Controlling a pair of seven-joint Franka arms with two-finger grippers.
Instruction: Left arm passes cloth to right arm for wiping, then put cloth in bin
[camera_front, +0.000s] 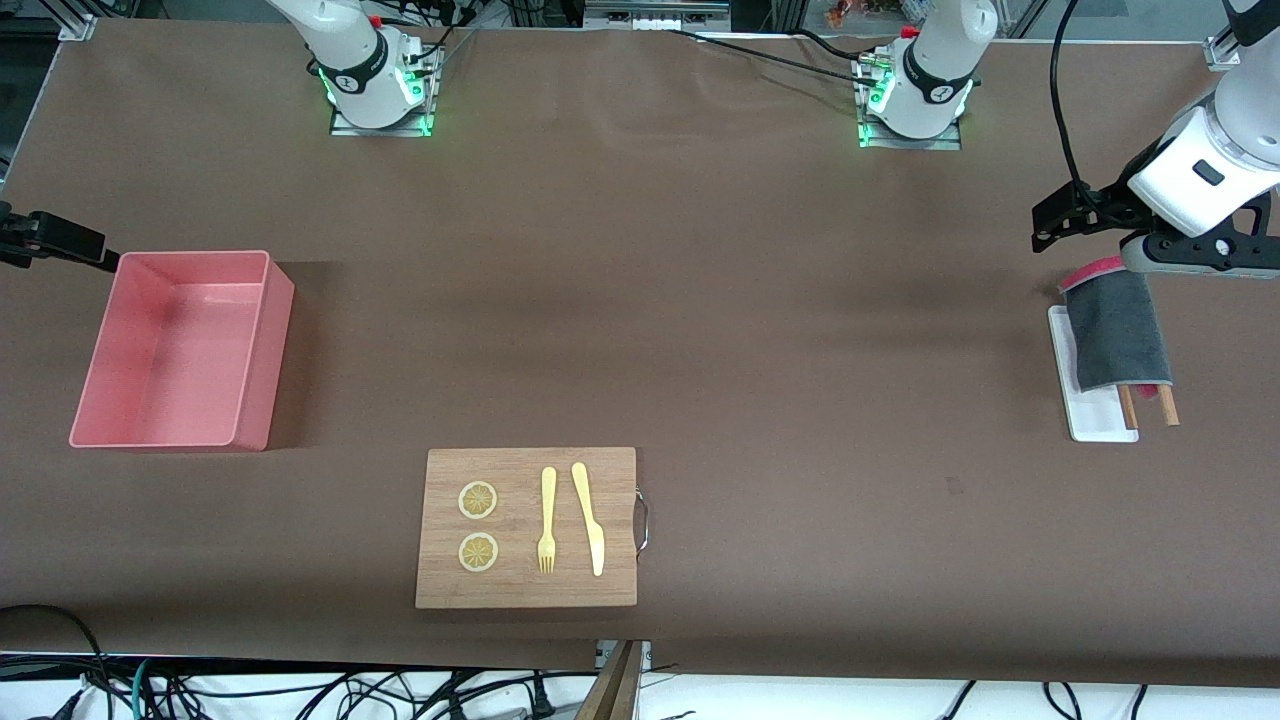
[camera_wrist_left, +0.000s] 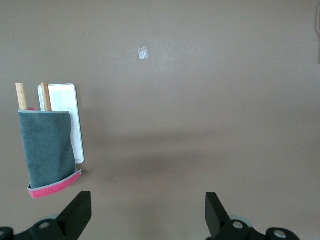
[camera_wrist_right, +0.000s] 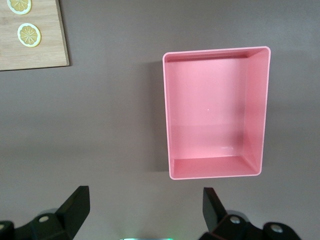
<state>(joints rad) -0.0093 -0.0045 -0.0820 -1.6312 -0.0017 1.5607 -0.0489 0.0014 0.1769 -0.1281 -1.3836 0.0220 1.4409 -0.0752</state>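
A: Status of the cloth (camera_front: 1117, 335)?

B: It is draped grey face up over two wooden rods (camera_front: 1148, 404) at the left arm's end of the table, partly over a small white tray (camera_front: 1098, 415). A magenta edge is seen at the end farthest from the front camera. No contact yet.

A: Left gripper (camera_wrist_left: 147, 212)?

B: It is held up in the air, just off the cloth's magenta edge, jaws spread wide, nothing held. The right gripper (camera_wrist_right: 145, 210) is parked above the table beside the bin (camera_front: 255, 345), jaws also wide and empty; that arm is waiting.

A: How should the pick be done?

B: The magenta edge should probably be straddled and pinched, fabric only. The rods and tray should be kept out of the bite, or they could be dragged along. A lift straight up is advised so the cloth slides off the rods.

A: Containers?

B: The salmon-pink bin is seen empty. The white tray's contents are mostly hidden by the cloth. Two lemon slices (camera_front: 477, 526), a fork (camera_front: 547, 520) and a knife (camera_front: 589, 518) are laid on the wooden cutting board (camera_front: 525, 590), nearest the front camera.
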